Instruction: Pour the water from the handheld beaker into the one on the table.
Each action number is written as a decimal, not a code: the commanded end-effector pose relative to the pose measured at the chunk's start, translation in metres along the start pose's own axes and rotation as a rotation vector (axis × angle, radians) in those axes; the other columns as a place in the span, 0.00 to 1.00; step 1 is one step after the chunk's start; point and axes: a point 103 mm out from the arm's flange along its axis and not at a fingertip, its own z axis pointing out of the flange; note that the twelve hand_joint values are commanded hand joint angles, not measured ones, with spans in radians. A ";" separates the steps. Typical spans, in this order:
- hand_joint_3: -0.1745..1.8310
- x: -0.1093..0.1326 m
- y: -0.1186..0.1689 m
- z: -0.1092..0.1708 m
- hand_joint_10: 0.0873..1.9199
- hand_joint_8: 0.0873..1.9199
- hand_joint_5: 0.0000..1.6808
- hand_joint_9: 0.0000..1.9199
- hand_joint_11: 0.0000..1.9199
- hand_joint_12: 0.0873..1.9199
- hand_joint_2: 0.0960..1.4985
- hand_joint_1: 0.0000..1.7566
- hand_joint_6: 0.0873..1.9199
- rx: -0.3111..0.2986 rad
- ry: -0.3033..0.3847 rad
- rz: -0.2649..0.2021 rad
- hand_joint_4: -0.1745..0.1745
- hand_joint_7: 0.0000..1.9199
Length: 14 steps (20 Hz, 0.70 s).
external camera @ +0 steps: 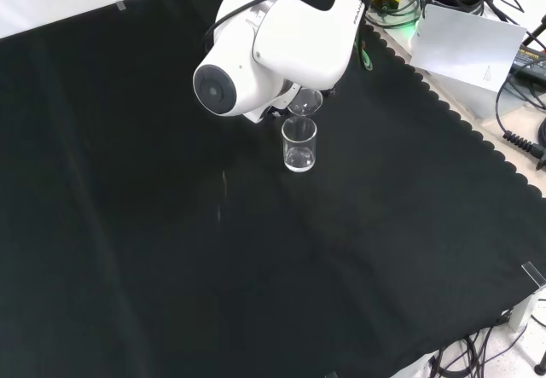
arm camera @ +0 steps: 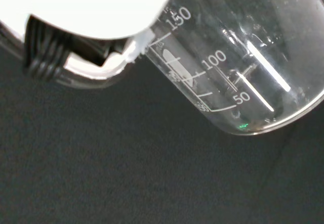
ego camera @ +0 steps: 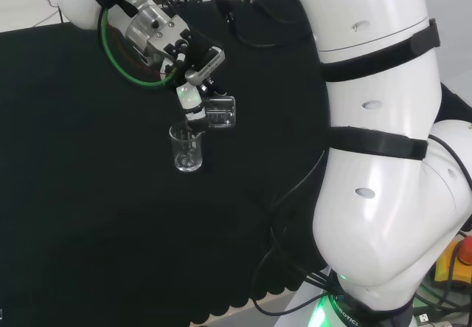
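So in the front view, closest to the camera, there's a clear beaker (external camera: 299,145) standing upright on the black cloth (external camera: 171,267), roughly mid-bench. Looks like a bit of water sits in the bottom, though with clear glass it's hard to be sure. Right behind it, a second beaker (external camera: 304,102) is tipped over, its mouth just above the standing one's rim, and it's tucked up against the big white arm link (external camera: 273,45).

Head view shows it better: the hand (ego camera: 193,83) has its fingers curled round the tilted beaker (ego camera: 220,111), held on its side just right of the standing one (ego camera: 186,147). Wrist view gets the held beaker (arm camera: 243,67) up close, slanted, with its printed scale lines showing.
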 end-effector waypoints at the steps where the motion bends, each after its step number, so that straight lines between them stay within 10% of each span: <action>1: 0.51 0.004 -0.001 -0.002 0.25 0.32 0.77 0.88 0.74 0.30 0.31 0.75 0.34 0.008 0.000 0.003 0.00 0.70; 14: 0.51 0.005 -0.001 -0.006 0.26 0.32 0.77 0.87 0.74 0.30 0.31 0.75 0.34 0.007 -0.006 0.002 0.00 0.70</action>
